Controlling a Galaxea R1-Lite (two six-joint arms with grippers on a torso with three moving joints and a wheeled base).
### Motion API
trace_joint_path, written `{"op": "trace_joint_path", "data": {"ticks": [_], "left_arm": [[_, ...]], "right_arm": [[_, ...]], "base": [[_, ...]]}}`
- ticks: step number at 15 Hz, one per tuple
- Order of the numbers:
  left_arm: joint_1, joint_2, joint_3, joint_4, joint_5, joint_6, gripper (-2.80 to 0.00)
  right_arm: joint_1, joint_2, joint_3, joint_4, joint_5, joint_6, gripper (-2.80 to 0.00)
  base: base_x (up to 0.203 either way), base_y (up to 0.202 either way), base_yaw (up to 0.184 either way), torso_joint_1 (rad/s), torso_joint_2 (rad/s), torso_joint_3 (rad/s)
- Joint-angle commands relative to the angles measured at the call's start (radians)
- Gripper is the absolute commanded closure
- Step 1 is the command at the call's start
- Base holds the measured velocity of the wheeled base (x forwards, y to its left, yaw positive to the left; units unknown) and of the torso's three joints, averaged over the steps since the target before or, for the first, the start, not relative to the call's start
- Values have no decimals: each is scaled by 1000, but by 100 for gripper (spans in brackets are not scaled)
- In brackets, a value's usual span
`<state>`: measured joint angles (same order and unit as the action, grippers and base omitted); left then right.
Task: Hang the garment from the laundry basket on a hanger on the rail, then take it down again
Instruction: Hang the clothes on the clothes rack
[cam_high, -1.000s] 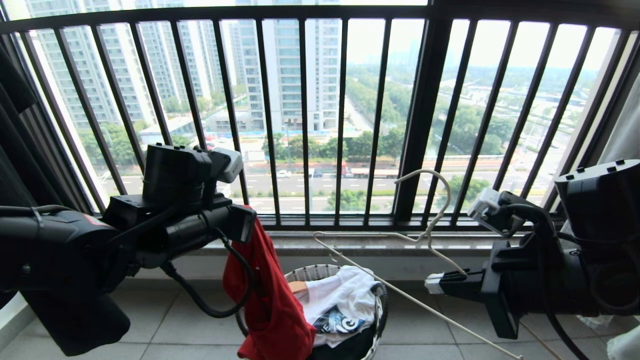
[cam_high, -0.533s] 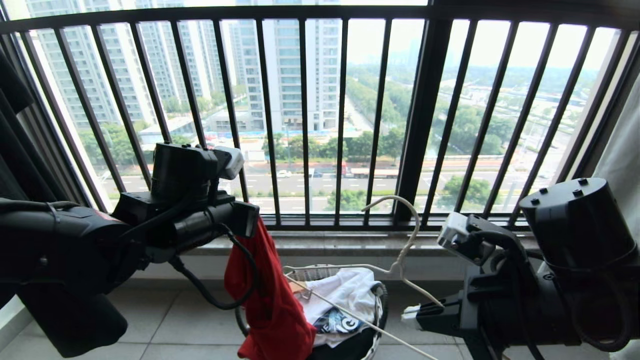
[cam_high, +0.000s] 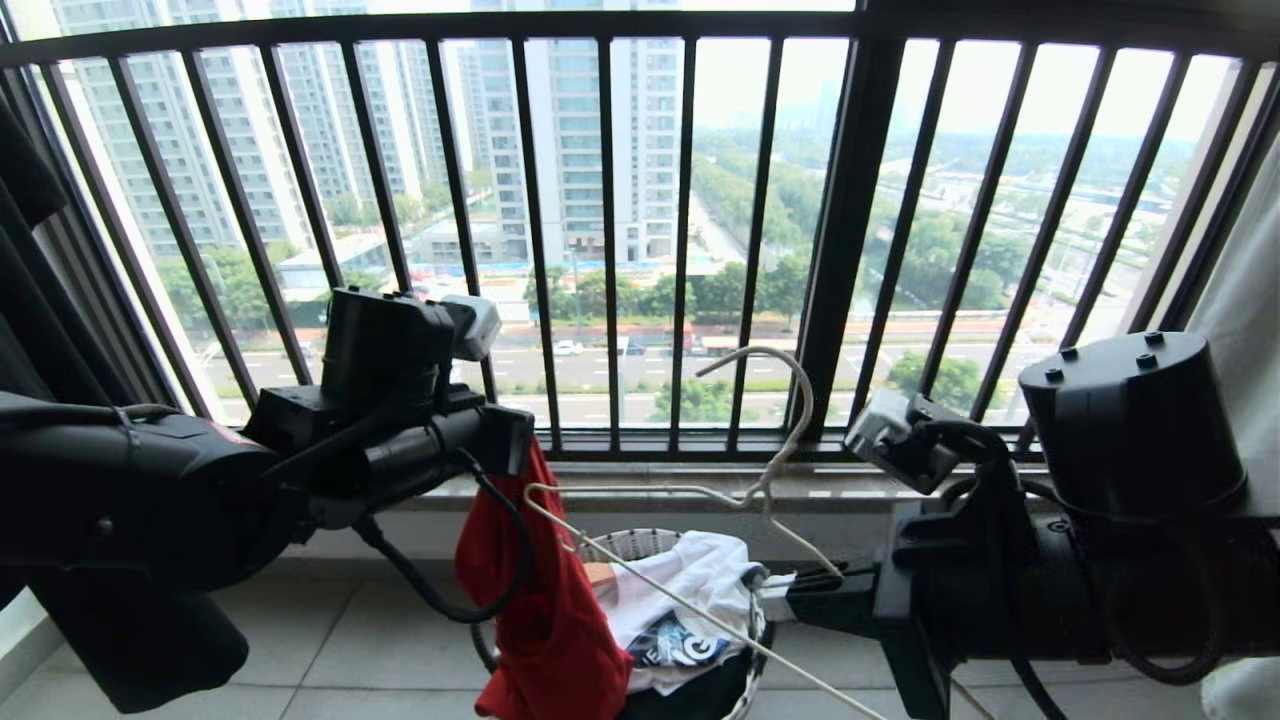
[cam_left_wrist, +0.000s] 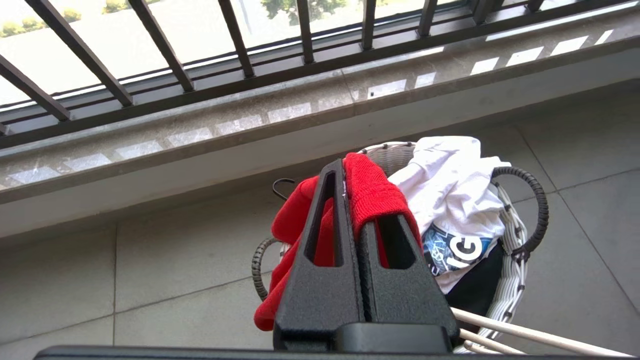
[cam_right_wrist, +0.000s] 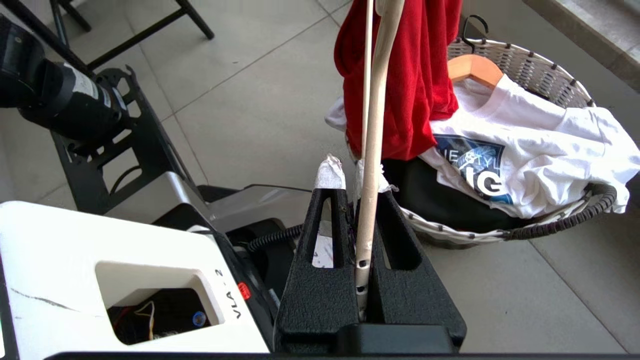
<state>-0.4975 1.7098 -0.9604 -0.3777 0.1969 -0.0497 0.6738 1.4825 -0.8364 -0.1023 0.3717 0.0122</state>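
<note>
Left gripper (cam_left_wrist: 352, 200) clamped on red T-shirt (cam_high: 545, 610) dangling over laundry basket (cam_high: 640, 545); right gripper (cam_right_wrist: 350, 187) clamped on wire hanger (cam_high: 690, 490) just beside shirt.

This is a balcony in a home, high up in a tall building. At 12 o'clock stands a black railing (cam_high: 610, 230) with straight bars, and past it are tall apartment towers (cam_high: 590, 140), trees and a road far below. Under the bars runs a stone ledge (cam_high: 640, 485). The floor (cam_high: 340, 640) is made of big grey tiles. At 6 o'clock a round laundry basket (cam_high: 640, 546) sits on the tiles, full of T-shirts. A wooden hanger (cam_right_wrist: 474, 67) lies in it. People dry their washing in a place like this.
</note>
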Motion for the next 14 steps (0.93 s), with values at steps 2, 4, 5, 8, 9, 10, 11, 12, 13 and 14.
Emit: {"op": "trace_joint_path", "data": {"ticks": [2,4,5,8,9,10,11,12,13,14], "left_arm": [[-45,-3,-15,-3,3,-18,0],[-48,-10,-15,-3,1,-22,0],[-54,-20,-15,-3,2,-22,0],[-82,-82,-6,4,3,-22,0],[-112,-106,5,7,3,-22,0],[-144,-123,15,9,3,-23,0],[-173,-137,24,9,3,-29,0],[-203,-146,33,10,3,-34,0],[-235,-154,46,10,3,-38,0],[-261,-156,55,8,3,-46,0]], "right_arm": [[-3,96,-8,-62,-2,2,0],[-19,120,-33,-80,-5,2,0],[-29,121,-47,-80,-4,3,0],[-63,116,-43,-82,-4,3,0],[-63,113,-43,-82,-4,3,0],[-63,113,-41,-80,-2,3,0],[-62,111,-37,-80,0,3,0],[-61,107,-33,-81,2,5,0],[-60,98,-31,-83,7,9,0],[-60,91,-29,-85,17,25,0]], "base": [[0,0,0,0,0,0],[0,0,0,0,0,0],[0,0,0,0,0,0],[0,0,0,0,0,0],[0,0,0,0,0,0],[0,0,0,0,0,0],[0,0,0,0,0,0],[0,0,0,0,0,0],[0,0,0,0,0,0],[0,0,0,0,0,0]]}}
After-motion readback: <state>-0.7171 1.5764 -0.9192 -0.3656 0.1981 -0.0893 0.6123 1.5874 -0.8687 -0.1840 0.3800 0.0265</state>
